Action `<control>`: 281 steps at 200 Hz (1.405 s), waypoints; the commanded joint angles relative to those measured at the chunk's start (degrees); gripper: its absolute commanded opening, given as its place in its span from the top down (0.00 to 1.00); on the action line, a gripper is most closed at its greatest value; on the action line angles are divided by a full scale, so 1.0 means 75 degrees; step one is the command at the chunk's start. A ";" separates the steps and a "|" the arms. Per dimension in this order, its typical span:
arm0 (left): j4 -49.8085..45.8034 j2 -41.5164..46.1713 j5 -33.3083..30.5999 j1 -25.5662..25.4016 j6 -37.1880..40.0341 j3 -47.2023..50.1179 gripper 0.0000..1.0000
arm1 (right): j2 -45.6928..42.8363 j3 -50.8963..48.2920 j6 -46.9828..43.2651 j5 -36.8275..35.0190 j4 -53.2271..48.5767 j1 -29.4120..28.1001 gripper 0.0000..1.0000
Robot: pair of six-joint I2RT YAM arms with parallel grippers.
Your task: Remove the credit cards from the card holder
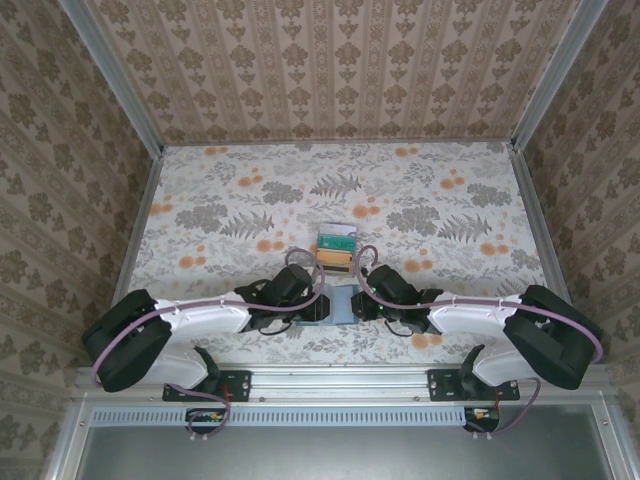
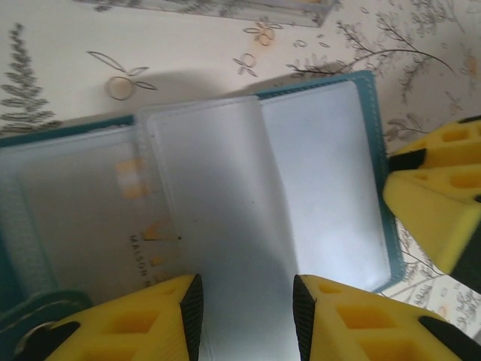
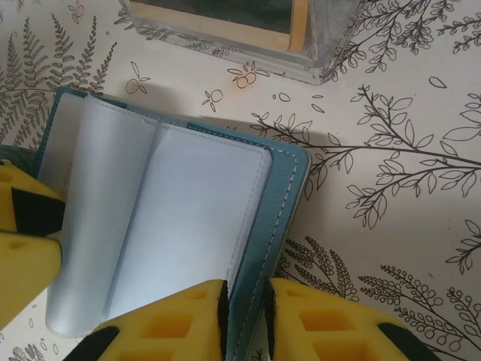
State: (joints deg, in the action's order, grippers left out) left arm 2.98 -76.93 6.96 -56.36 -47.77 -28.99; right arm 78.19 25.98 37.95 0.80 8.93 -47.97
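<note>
Pinning: right gripper [image 3: 244,316] clamped on card holder [image 3: 289,180].
Left gripper [image 2: 246,320]: parted astride a sleeve [image 2: 218,210] (no grip).
Credit card [image 2: 90,218]: in pocket beside it; left arm nearer.

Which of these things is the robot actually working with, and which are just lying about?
Part of the job: holder; left gripper and right gripper at its edges; cards; clear box holding them.
Just backdrop: flowered cloth; patterned walls.

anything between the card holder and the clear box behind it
No. In the right wrist view, bare printed tablecloth separates the card holder from the clear box.
</note>
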 commanded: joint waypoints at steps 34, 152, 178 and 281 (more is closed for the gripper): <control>0.0407 0.0217 0.0477 -0.0056 0.0275 -0.0113 0.60 | 0.0145 -0.0030 0.0142 -0.0071 0.0175 -0.0075 0.76; -0.0855 0.0939 -0.0202 0.0583 0.0270 0.0303 0.59 | 0.0145 -0.0017 0.0177 -0.0069 0.0193 -0.0152 0.78; -0.0859 0.0760 -0.0248 0.0579 0.0242 0.0283 0.59 | 0.0145 0.0005 0.0178 -0.0062 0.0166 -0.0158 0.78; -0.1451 0.1614 -0.0574 0.0461 0.0157 0.0531 0.57 | 0.0385 0.0040 0.0154 -0.0103 0.0135 -0.0172 0.78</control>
State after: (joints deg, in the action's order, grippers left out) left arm -5.39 -67.59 3.81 -52.14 -46.72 -26.00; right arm 79.64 25.98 38.44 0.78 9.39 -48.82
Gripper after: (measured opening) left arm 0.413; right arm 0.221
